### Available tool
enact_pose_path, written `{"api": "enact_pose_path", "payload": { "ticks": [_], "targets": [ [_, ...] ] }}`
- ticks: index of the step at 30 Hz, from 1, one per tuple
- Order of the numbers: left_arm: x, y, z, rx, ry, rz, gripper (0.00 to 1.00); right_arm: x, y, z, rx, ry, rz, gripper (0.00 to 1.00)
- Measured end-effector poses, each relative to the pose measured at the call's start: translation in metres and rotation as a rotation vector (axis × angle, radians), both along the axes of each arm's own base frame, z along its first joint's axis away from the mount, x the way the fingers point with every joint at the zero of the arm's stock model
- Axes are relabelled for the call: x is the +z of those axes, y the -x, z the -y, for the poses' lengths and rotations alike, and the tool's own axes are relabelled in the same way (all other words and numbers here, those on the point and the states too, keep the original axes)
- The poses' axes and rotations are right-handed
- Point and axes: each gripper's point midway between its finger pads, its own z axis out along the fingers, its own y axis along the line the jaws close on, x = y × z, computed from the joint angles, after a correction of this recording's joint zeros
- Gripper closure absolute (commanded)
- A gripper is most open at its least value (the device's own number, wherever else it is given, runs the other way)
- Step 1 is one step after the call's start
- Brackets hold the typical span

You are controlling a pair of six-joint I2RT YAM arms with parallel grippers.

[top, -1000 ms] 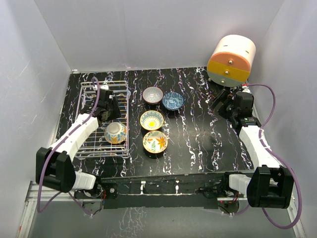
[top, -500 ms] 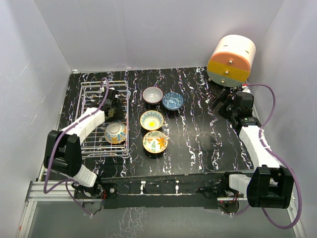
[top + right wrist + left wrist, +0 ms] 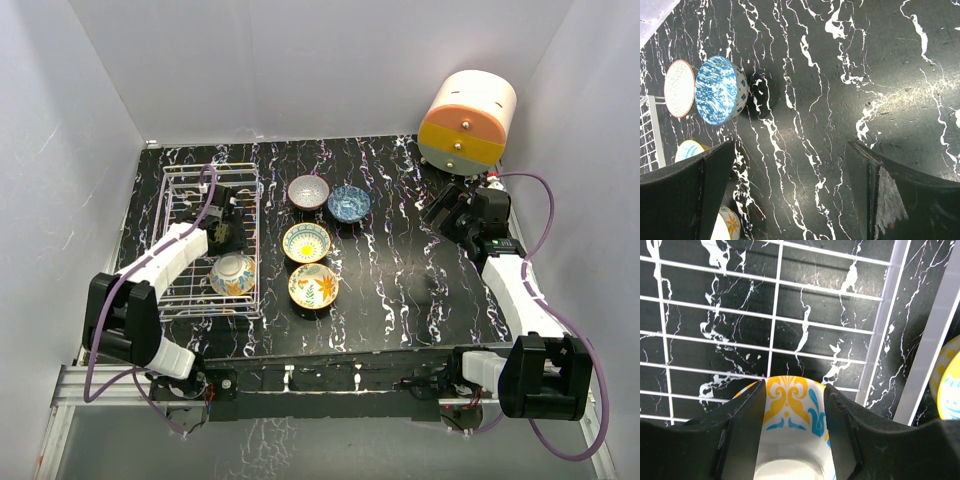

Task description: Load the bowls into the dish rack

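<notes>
Surface: black marble-look tabletop point(image 3: 400, 265) with white veins running far to near.
Room: plain white walls point(image 3: 300, 60) close in the table on its left, far and right sides; the light is even.
Dish rack: white wire dish rack point(image 3: 180, 290) on the left part of the table, long side running far to near.
Loaded bowl: one patterned bowl point(image 3: 233, 272) sits in the rack's near right corner; pale outside with yellow and blue scrollwork. Looks bottom-up, not certain.
Loose bowls: four stand on the marble just right of the rack. Grey bowl point(image 3: 308, 191) is farthest, blue bowl point(image 3: 349, 203) close on its right, yellow-rimmed bowl point(image 3: 306, 241) nearer, floral bowl point(image 3: 313, 286) nearest.
Left gripper point(image 3: 794, 385): over the rack, just far of the loaded bowl. Claw part spread; the bowl's wall shows in the gap and runs on behind both fingers, so not pinched.
Right gripper point(image 3: 790, 165): right side of the table, claw spread wide above the marble.
Drum: cream-orange-yellow drum point(image 3: 467, 120) in the far right corner.
</notes>
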Motion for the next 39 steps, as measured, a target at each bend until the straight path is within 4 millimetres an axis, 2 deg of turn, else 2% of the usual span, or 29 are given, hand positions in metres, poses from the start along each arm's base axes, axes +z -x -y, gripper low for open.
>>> {"api": "enact_pose_path", "payload": {
  "ticks": [9,17,22,27,34,39],
  "targets": [
    [0.013,0.015,-0.004,0.013,0.011,0.01,0.51,-0.004,0.001,0.0,0.0,-0.001,-0.005,0.05],
    [0.008,0.03,-0.007,0.018,0.008,-0.001,0.51,-0.004,0.002,-0.001,0.004,-0.004,-0.006,0.05],
    [0.017,0.024,-0.008,0.023,0.006,0.037,0.5,-0.004,0.002,-0.001,0.006,-0.005,-0.006,0.05],
    [0.025,0.009,-0.004,0.017,0.007,0.067,0.5,-0.004,0.002,-0.001,0.006,-0.005,-0.005,0.05],
    [0.007,0.003,-0.002,0.006,-0.006,0.023,0.5,-0.004,0.002,-0.001,0.006,-0.004,-0.005,0.05],
    [0.006,0.004,-0.002,-0.001,-0.009,0.014,0.5,-0.004,0.002,-0.001,0.006,-0.004,-0.005,0.05]
  ]
}}
